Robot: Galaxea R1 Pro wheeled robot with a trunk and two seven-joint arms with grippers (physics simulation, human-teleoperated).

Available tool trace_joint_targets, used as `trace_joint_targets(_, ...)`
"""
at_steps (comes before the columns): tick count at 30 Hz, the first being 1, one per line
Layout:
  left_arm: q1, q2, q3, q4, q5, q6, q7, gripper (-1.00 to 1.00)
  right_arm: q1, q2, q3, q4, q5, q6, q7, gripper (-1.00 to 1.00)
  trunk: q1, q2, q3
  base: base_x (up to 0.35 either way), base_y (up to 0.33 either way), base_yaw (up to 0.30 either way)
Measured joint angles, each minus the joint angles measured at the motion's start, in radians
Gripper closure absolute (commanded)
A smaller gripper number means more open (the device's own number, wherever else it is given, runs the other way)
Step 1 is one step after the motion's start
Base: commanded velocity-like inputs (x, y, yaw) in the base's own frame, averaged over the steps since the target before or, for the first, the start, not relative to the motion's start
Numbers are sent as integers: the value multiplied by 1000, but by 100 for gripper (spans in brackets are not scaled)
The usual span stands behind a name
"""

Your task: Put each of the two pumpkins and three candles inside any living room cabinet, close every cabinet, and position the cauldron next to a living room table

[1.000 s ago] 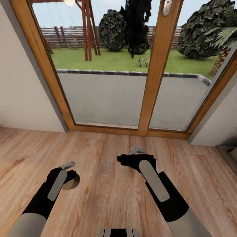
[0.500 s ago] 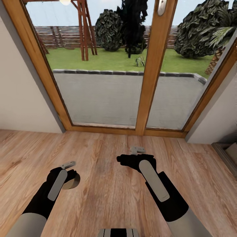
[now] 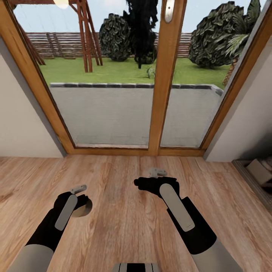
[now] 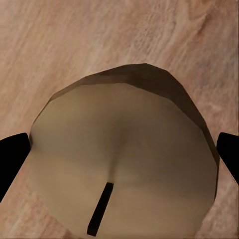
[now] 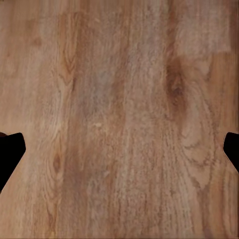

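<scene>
Light wood plank floor (image 3: 124, 226) runs under both arms, nearest the robot. Above it, the left gripper (image 3: 80, 196) holds a brown candle (image 3: 82, 207), a stubby cylinder with a dark wick; in the left wrist view the candle (image 4: 124, 159) sits between the two black fingers (image 4: 12, 159), which are clamped against its sides. Beside it, the right gripper (image 3: 158, 174) hovers over bare planks; in the right wrist view its fingers (image 5: 9, 152) stand wide apart with nothing between them. Farther on, a wood-framed glass door (image 3: 160, 94) meets the floor, with pale wall (image 3: 22, 132) on either side. Beyond the glass lie a grey paved patio (image 3: 109, 113), green lawn (image 3: 113, 71), dark bushes (image 3: 211, 41) and a slatted fence (image 3: 56, 43).
</scene>
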Motion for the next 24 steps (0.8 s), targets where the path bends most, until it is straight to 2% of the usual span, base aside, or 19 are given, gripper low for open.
trace_joint_targets(7,0,0,-1,0,-1,0,0,100,0,1,0,0,0,0,1,-100,-3,2,17,0,0,-146)
trace_joint_targets(18,0,0,1,0,4,1,0,100,0,1,0,0,0,0,2,-100,-3,2,2,0,0,-143)
trace_joint_targets(24,0,0,1,0,5,0,0,100,0,2,0,0,-1,0,2,-100,-6,3,16,0,0,-141)
